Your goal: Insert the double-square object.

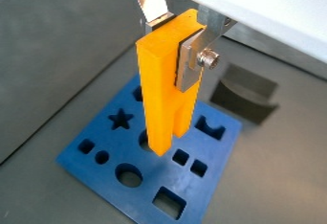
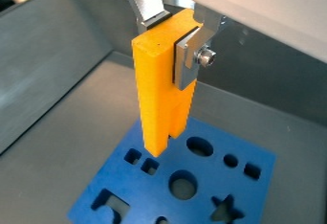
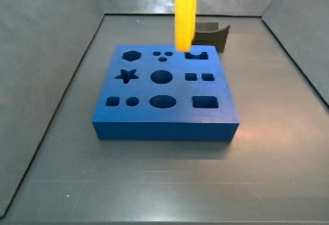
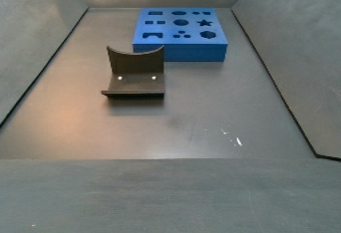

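1. Grey walled floor [image 3: 154, 171] carries the blue block [image 3: 167, 118].
2. Gripper [image 1: 179, 36], above that block, clamps the double-square object [image 1: 169, 84] upright for vertical entry.
3. Bar's lower end hangs over the block's holes; exact alignment appears unconfirmed.

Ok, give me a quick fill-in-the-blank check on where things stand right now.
1. The pincer holds the yellow-orange bar in a ____ position.
2. The bar hangs above the ____ block.
3. The block's star-shaped hole is ____.
4. The dark grey curved block rests on the ____.

Missing words: upright; blue; empty; floor
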